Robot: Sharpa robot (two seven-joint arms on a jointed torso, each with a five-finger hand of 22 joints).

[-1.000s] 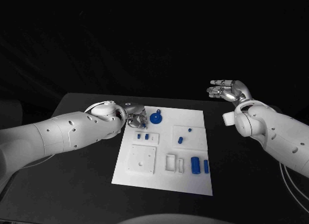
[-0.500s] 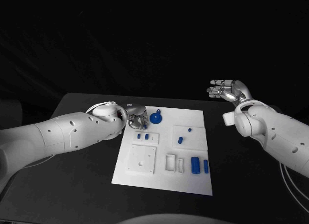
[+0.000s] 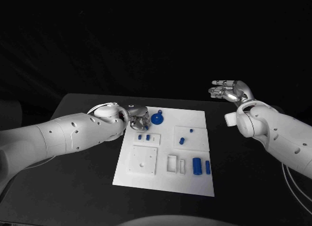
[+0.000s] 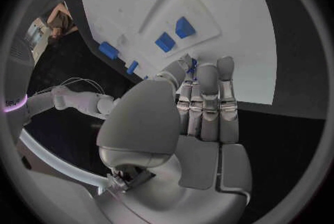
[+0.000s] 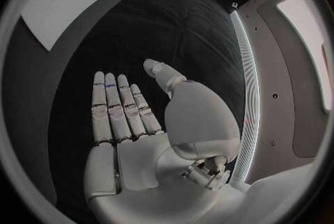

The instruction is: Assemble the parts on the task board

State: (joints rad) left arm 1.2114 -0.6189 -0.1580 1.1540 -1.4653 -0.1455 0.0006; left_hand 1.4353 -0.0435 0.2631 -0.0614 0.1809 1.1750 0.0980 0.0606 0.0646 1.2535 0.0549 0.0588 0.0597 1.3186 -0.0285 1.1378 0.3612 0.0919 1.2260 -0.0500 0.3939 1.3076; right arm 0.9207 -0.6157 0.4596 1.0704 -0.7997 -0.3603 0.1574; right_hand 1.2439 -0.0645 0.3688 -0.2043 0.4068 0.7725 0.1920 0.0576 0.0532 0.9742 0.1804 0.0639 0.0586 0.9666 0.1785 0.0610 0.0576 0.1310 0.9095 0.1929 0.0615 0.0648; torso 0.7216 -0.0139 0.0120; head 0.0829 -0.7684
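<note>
Light: dim surroundings; white task board [image 3: 166,146] standing out brightly.
Distortion: wrist views bending the board's straight edges.

No text, label or number can be read anywhere, though small print might escape these dim views.
</note>
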